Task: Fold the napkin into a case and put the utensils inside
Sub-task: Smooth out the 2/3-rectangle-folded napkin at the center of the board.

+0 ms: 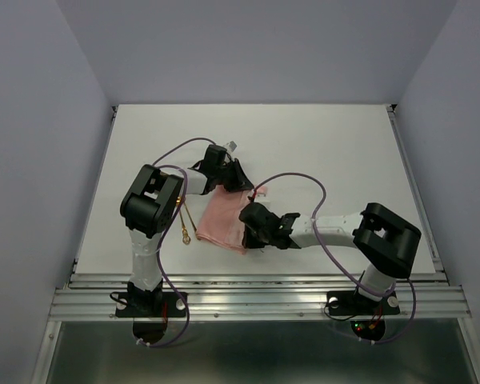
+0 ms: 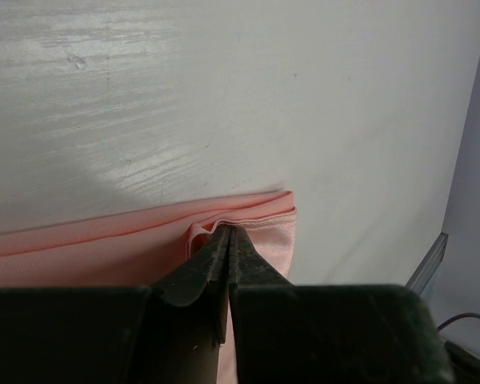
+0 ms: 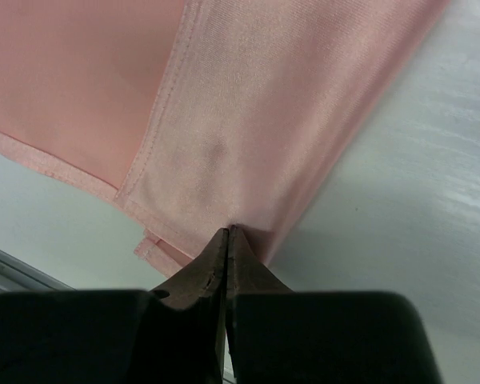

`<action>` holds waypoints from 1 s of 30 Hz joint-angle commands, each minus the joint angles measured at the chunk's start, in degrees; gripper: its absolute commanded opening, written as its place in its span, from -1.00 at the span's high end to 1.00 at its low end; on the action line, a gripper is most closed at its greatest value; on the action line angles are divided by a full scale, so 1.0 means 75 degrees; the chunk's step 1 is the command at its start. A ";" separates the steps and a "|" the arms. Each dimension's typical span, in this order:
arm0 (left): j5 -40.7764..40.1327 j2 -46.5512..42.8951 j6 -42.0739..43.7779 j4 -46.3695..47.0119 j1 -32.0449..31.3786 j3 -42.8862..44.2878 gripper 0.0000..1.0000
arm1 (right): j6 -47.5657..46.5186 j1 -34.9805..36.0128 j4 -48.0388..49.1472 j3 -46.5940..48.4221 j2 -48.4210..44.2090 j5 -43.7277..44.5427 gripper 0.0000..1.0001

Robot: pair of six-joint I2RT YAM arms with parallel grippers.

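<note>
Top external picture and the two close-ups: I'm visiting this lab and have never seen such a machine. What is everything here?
The overhead picture looks down on two robot arms bolted at the near edge of a white table: the left arm and the right arm. Each close-up comes from a camera on one wrist. On the table are a partly folded pink napkin and, left of it, slim gold utensils. The left arm's fingers are pinched shut on the napkin's layered edge; the right arm's fingers pinch it near a corner.
</note>
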 commanded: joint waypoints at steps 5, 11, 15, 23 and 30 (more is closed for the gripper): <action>-0.0485 0.0341 0.0288 -0.0636 0.0006 -0.0103 0.73 | 0.0157 0.0041 0.0063 0.0167 0.0302 0.0187 0.96; -0.0450 0.0376 0.0206 -0.0577 -0.0040 -0.0045 0.73 | 0.0110 0.0041 -0.0253 0.0131 -0.0414 0.0294 0.95; -0.0450 0.0423 0.0194 -0.0566 -0.0075 -0.0009 0.73 | 0.0239 0.0182 -0.0288 0.0072 -0.0555 0.0364 0.95; -0.0439 0.0482 0.0194 -0.0542 -0.0076 -0.0033 0.73 | 0.0461 0.0498 -0.0043 -0.0127 -0.0146 0.0153 0.95; -0.0415 0.0470 0.0159 -0.0542 -0.0099 -0.0009 0.73 | 0.0683 0.0498 0.0063 -0.0291 0.0569 0.0270 0.90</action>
